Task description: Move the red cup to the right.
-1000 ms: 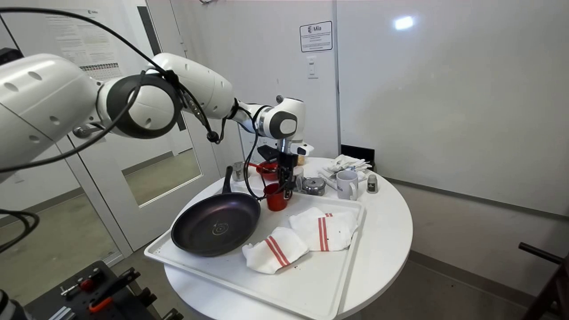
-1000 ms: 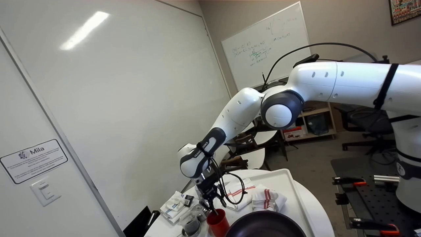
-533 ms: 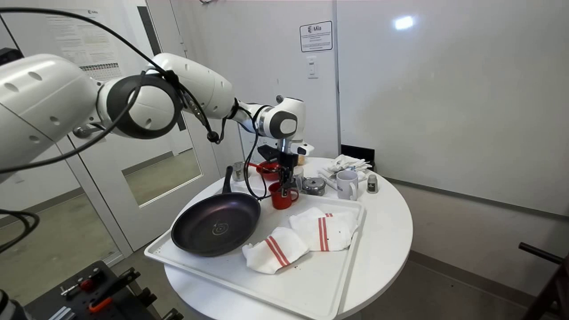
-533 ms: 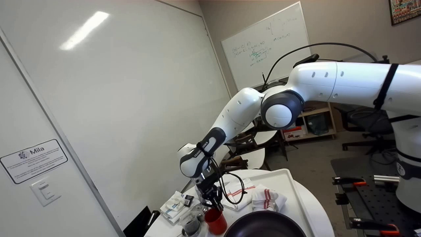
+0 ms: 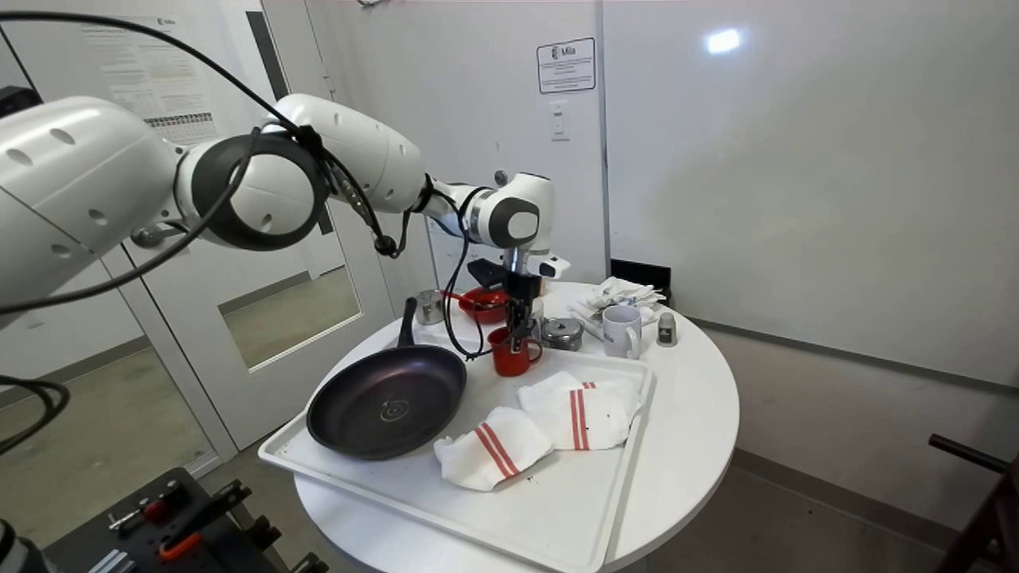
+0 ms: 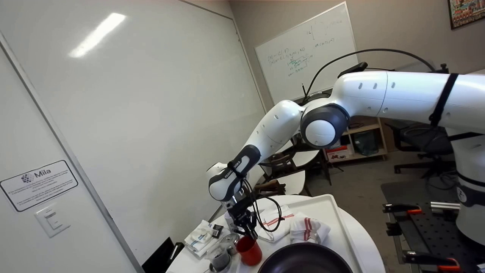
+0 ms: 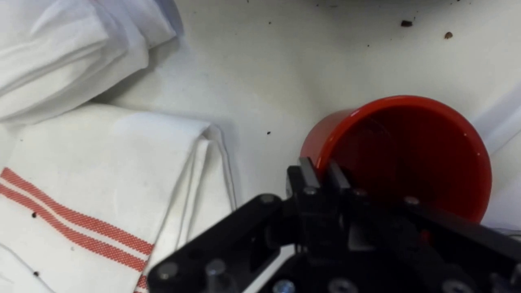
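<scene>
The red cup stands upright at the far side of the white tray, with its handle on the right side in an exterior view. My gripper is shut on the cup's near rim: in the wrist view one finger lies outside the wall and its partner reaches inside. The cup's dark red interior fills the right of that view, and the handle is hidden there. From above, the gripper meets the red cup in an exterior view. Whether the cup's base touches the tray, I cannot tell.
A black frying pan occupies the left of the tray. Folded white cloths with red stripes lie in front of the cup. Behind are a red bowl, a lidded metal pot, a white mug and a shaker.
My gripper has closed on the cup's rim. The cup has turned so its handle shows, and it has shifted slightly right in an exterior view, the arm moving along with it.
</scene>
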